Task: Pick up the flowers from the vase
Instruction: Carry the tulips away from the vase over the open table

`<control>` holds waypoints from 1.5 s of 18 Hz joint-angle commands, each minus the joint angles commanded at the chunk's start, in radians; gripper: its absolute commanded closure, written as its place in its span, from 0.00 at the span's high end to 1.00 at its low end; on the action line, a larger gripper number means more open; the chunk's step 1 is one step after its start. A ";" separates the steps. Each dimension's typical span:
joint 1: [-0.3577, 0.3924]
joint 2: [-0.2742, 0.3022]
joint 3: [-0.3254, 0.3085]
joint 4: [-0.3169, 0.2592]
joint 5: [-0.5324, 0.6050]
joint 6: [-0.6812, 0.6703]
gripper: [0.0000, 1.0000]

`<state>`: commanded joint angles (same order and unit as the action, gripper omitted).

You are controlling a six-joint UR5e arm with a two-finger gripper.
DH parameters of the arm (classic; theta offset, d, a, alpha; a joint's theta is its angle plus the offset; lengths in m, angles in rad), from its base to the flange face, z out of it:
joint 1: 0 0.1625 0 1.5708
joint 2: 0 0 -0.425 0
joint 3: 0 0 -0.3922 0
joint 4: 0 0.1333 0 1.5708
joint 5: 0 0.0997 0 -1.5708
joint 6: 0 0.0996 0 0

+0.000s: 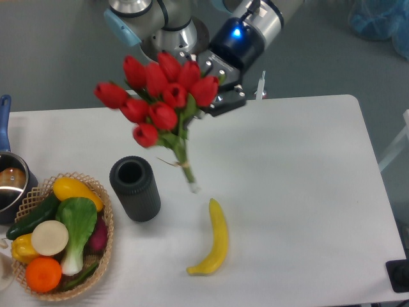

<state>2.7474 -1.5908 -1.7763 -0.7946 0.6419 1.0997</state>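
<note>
Gripper (214,96) clamps the flowers (163,102), stems hanging clear beside the vase (135,189)

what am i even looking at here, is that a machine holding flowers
Yes. One fixed camera looks down on a white table. The grey and blue thing at the top is a robot arm, and its pincer is shut on a bunch of red tulips, the flowers. Their stems hang free in the air, clear of the dark vase standing empty-mouthed below. Also on the table: a banana, a wicker basket of vegetables and fruit, and a pot at the left edge.
</note>
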 joint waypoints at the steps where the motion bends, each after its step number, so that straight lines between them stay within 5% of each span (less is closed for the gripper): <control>1: 0.002 0.003 -0.003 0.000 0.075 0.009 0.00; 6: 0.002 -0.015 0.003 -0.006 0.261 0.012 0.00; 12: 0.002 -0.164 0.006 0.000 0.563 0.015 0.01; 17: -0.006 -0.233 0.052 -0.006 0.746 0.005 0.03; 23: -0.012 -0.296 0.098 -0.017 0.878 0.015 0.04; 27: -0.018 -0.334 0.169 -0.083 0.887 0.009 0.04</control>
<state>2.7290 -1.9251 -1.6077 -0.8774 1.5294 1.1091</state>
